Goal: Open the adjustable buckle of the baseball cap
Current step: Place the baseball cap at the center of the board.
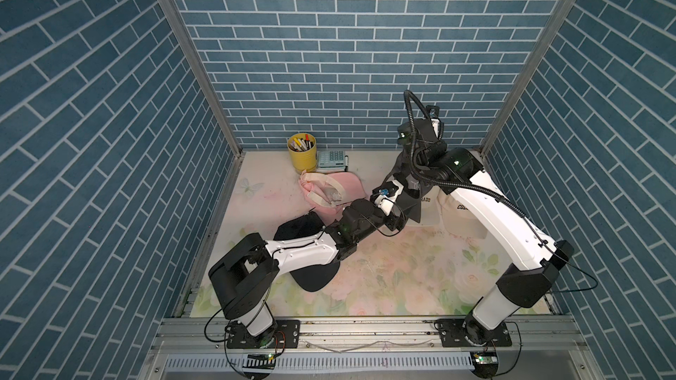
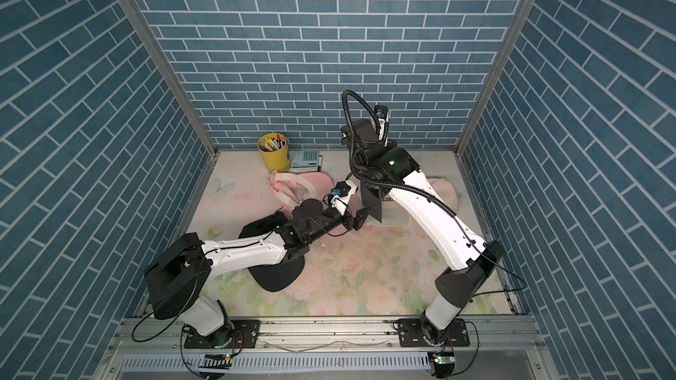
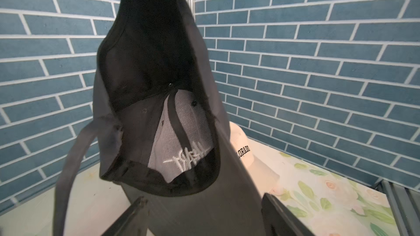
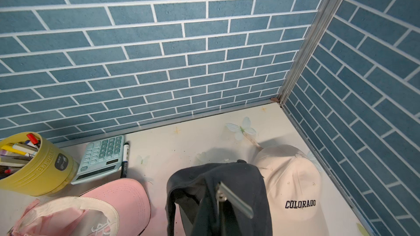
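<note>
Floral tabletop (image 1: 402, 268): my right pincer (image 1: 404, 153) pinches the dark grey fabric baseball cap (image 3: 159, 87) aloft.
Left pincer (image 3: 204, 197) spread; thin hold, cap could drop.

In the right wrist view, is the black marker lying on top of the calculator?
No, the black marker lies on the table, beside the calculator.

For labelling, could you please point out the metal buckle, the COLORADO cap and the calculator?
metal buckle (image 4: 236, 199), right wrist view, silver plate.
COLORADO cap (image 4: 293, 178), right wrist view, crown.
calculator (image 4: 102, 155), right wrist view, keypad.
</note>
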`<state>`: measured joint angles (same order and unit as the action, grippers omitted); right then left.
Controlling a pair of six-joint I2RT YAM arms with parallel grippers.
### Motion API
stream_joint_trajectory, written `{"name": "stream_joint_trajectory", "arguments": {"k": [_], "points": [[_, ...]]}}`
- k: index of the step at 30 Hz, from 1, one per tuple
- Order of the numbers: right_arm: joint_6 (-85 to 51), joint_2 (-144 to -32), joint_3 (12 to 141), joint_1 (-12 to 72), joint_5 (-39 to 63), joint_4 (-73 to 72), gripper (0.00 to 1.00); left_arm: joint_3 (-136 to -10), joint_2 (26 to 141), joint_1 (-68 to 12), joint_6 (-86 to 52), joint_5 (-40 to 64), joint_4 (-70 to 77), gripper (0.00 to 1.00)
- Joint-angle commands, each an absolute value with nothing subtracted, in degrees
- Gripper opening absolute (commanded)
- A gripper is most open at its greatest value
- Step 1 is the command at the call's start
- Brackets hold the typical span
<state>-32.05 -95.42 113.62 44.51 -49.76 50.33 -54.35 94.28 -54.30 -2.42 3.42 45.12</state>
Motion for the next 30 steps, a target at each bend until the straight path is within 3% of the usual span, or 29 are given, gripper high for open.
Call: {"name": "stream_joint_trajectory", "arguments": {"k": [1,7,9,18,21,23,27,29,30], "points": [[-39.2,-97.7,118.1,45.3,-55.6,57.4,0.0,-57.1,96.0,-55.1,-3.8,6.6,49.4,0.83],[-40.7,-99.2,120.8,45.7,-56.3,58.8,0.0,-59.9,101.6,-55.4,-4.5,-2.5,50.0,0.83],[-40.4,-99.6,121.7,45.7,-56.1,58.9,0.0,-61.4,103.3,-55.2,-3.8,-7.5,49.4,0.78],[-38.0,-99.7,120.8,45.0,-53.5,56.1,0.0,-64.7,104.1,-54.0,-3.1,-12.1,42.9,0.07],[-37.2,-99.2,118.9,44.0,-51.1,54.3,0.0,-62.5,102.5,-52.9,-4.7,-9.6,42.1,0.0],[-35.5,-98.4,117.1,42.4,-48.0,52.3,0.12,-60.7,101.0,-52.2,-5.8,-6.4,42.1,0.0],[-26.2,-95.4,111.9,39.4,-39.3,45.4,0.69,-55.5,98.4,-48.6,-13.5,3.7,44.3,0.0],[-22.5,-94.0,110.3,37.8,-36.3,42.5,0.82,-52.4,98.1,-45.9,-18.9,10.3,48.1,0.0],[-20.9,-93.5,109.5,37.0,-35.3,41.1,0.83,-51.3,98.4,-44.3,-22.2,13.8,50.2,0.0]]}}
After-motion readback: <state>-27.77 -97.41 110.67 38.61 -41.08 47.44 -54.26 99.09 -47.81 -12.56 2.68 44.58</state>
